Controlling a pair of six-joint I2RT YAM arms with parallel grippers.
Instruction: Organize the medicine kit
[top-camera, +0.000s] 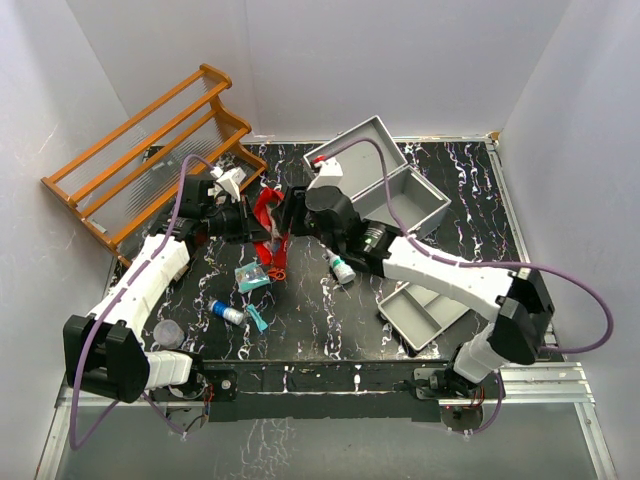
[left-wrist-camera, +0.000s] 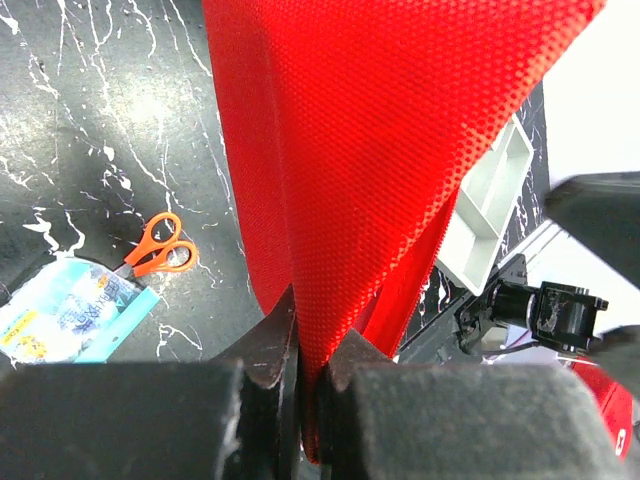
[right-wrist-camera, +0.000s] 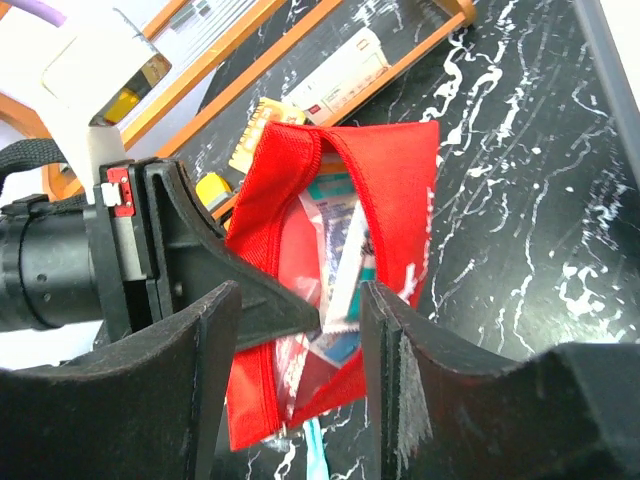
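The medicine kit (top-camera: 388, 172), a light-grey metal case, lies open at the back right of the table. A red fabric pouch (top-camera: 266, 212) hangs between the two grippers at mid-table. My left gripper (left-wrist-camera: 310, 352) is shut on a fold of the pouch (left-wrist-camera: 370, 150). My right gripper (right-wrist-camera: 300, 322) stands open just over the pouch's unzipped mouth (right-wrist-camera: 345, 180). Several sachets (right-wrist-camera: 340, 262) stick up inside the pouch, between my right fingers without being pinched. In the top view the left gripper (top-camera: 236, 216) and right gripper (top-camera: 296, 212) flank the pouch.
An orange wooden rack (top-camera: 150, 150) stands at the back left. A grey divided tray (top-camera: 425, 312) sits front right. Orange scissors (left-wrist-camera: 160, 248), a teal packet (top-camera: 252, 277), a blue-white tube (top-camera: 226, 313), a green-capped bottle (top-camera: 342, 268) and a grey lid (top-camera: 167, 333) lie loose.
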